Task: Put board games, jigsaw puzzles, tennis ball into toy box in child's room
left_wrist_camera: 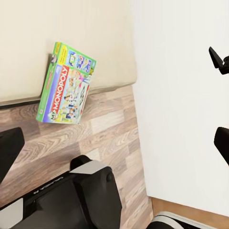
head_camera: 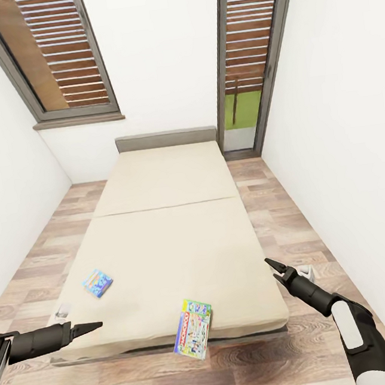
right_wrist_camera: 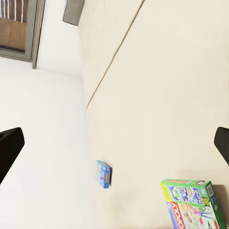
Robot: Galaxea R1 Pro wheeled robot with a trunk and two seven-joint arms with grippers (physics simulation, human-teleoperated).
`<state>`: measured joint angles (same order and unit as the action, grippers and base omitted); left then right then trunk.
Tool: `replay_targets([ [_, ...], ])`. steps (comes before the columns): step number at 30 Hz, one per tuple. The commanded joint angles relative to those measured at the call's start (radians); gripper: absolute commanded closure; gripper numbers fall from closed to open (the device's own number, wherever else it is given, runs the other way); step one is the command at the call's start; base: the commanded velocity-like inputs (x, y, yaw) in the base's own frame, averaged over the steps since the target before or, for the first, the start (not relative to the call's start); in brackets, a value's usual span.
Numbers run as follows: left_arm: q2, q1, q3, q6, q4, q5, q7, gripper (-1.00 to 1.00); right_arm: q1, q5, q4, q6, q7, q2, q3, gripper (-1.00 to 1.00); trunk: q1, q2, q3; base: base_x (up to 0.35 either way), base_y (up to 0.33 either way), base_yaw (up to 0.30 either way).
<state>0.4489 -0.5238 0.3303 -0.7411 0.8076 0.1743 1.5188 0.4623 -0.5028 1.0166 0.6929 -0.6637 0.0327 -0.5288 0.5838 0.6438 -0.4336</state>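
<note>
Monopoly box (head_camera: 193,328): green-edged board game, "MONOPOLY" read on its red band; laid on the bed's near edge, overhanging the foot toward the floor.
Small blue game box (head_camera: 97,283): laid flat on the bed (head_camera: 174,243), well apart from the Monopoly box, toward the left side; its print is too small to be read.
Left gripper (head_camera: 91,327): held off the bed's near left corner; jaw state cannot be told.
Right gripper (head_camera: 276,268): held off the bed's near right corner; fingers spread, nothing held.
Floor (head_camera: 150,384): wood planks around the bed.
</note>
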Motion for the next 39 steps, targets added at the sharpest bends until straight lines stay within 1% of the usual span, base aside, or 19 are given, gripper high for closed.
replay_targets([
  [1,-0.001,-0.001,0.003,-0.011,0.001,0.011,0.008,-1.0,0.001,-0.002,0.0,0.007,-0.002,0.001,-0.003,-1.0,0.0,0.001,0.001,0.0,0.0,0.0],
  [39,-0.001,-0.001,0.003,-0.011,0.001,0.011,0.006,-1.0,0.001,-0.001,0.001,0.005,-0.003,0.001,-0.003,-1.0,0.0,0.001,0.063,0.0,0.0,0.0],
])
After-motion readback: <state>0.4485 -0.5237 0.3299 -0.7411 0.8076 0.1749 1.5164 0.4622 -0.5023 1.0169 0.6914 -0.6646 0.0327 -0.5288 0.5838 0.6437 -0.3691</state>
